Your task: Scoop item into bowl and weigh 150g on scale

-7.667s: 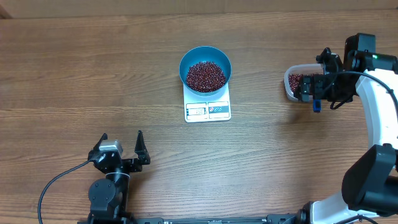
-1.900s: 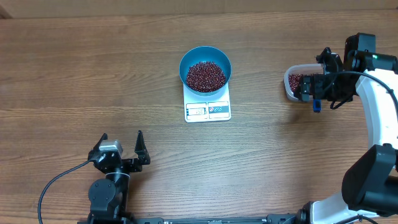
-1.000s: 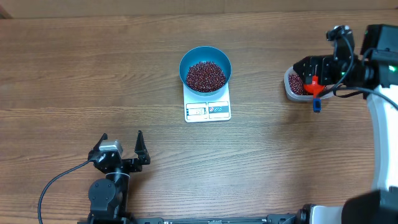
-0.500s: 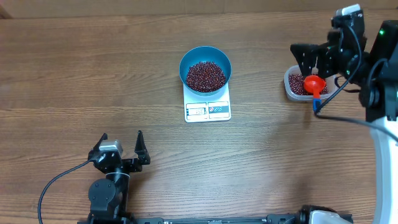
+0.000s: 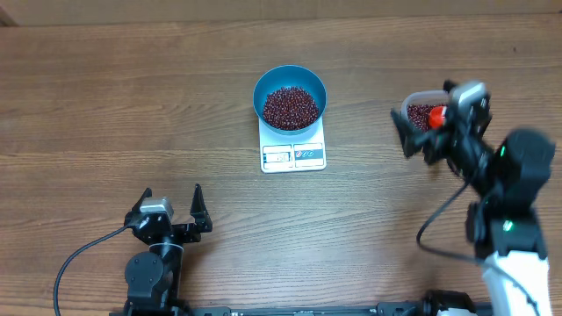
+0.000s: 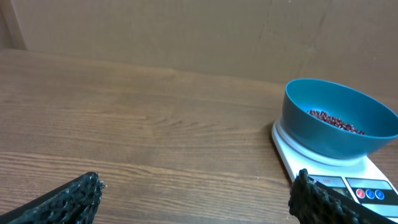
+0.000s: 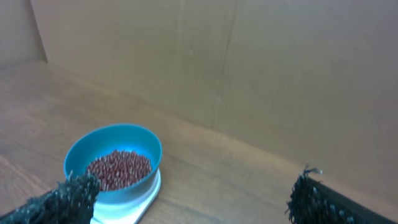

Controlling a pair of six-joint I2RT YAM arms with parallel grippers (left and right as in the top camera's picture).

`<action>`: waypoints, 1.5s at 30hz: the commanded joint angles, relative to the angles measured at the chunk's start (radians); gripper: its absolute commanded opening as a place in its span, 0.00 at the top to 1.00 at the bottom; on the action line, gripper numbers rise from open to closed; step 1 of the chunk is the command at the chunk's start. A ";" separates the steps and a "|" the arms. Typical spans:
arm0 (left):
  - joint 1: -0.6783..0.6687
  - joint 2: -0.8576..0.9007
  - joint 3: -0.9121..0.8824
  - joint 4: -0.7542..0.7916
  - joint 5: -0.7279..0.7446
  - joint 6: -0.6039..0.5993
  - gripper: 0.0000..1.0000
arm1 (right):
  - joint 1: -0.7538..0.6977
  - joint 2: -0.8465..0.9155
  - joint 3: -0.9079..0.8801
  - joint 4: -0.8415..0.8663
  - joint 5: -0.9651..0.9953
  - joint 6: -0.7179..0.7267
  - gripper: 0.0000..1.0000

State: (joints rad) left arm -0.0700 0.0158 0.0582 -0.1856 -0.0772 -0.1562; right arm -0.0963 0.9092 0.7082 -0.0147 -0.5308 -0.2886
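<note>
- Change: right gripper point(image 7: 189, 200) was down at the clear tub point(image 5: 416, 95) a couple of seconds ago. It has now lifted off and swung back toward its own side of the table point(image 5: 132, 105).
- Red scoop point(image 5: 437, 111) came into view as the arm rose. It looks left in the tub, but the arm covers most of it, so I can't be sure how it lies.
- Right jaws are spread wide with nothing between them. In the right wrist view both fingertips frame only empty space.
- Left gripper point(image 5: 171, 204) hasn't moved. It sits parked at the near left edge, jaws spread and empty.
- Beans point(image 5: 291, 106) are heaped in the blue bowl point(image 5: 260, 92). The bowl sits on the white scale point(image 5: 294, 155), mid-table and well apart from both grippers. More beans remain in the tub.
- Meaning: scooping looks finished or paused, and what's left is checking the weight.
- Only the overhead view shows the tub and scoop, and it shows the scale's display end, though the digits are too small to read.
- Left wrist view shows the bowl side-on, seated on the scale, with the buttons visible and the bean level well below the rim.
- Right wrist view shows the bowl from farther off.
</note>
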 commanded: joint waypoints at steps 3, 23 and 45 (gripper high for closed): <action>0.006 -0.005 -0.005 0.003 0.016 0.015 0.01 | 0.005 -0.176 -0.267 0.238 -0.014 0.003 0.00; 0.006 -0.005 -0.005 0.003 0.015 0.015 0.01 | 0.005 -0.586 -0.680 0.413 -0.005 0.003 0.00; 0.006 -0.005 -0.005 0.003 0.015 0.015 0.01 | 0.082 -0.740 -0.701 0.153 0.318 0.256 0.00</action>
State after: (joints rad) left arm -0.0700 0.0158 0.0582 -0.1864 -0.0738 -0.1562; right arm -0.0319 0.2050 0.0181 0.1696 -0.3073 -0.0879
